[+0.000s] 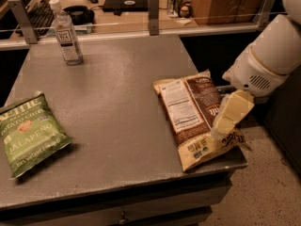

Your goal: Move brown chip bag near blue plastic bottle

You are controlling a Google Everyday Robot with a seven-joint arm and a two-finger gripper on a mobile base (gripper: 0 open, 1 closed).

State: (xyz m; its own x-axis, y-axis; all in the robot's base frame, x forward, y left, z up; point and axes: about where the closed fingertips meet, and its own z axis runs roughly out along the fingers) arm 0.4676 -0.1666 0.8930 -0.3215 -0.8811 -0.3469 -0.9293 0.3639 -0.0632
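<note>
1 gripper (220, 131), grip unclear, over 1 brown chip bag (188, 112); 1 blue plastic bottle (68, 39); 1 green bag (30, 133)

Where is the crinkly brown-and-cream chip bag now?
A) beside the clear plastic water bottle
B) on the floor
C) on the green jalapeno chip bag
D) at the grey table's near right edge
D: the crinkly brown-and-cream chip bag lies at the grey table's near right edge, with the gripper over its right side; the clear plastic water bottle stands far left.
</note>
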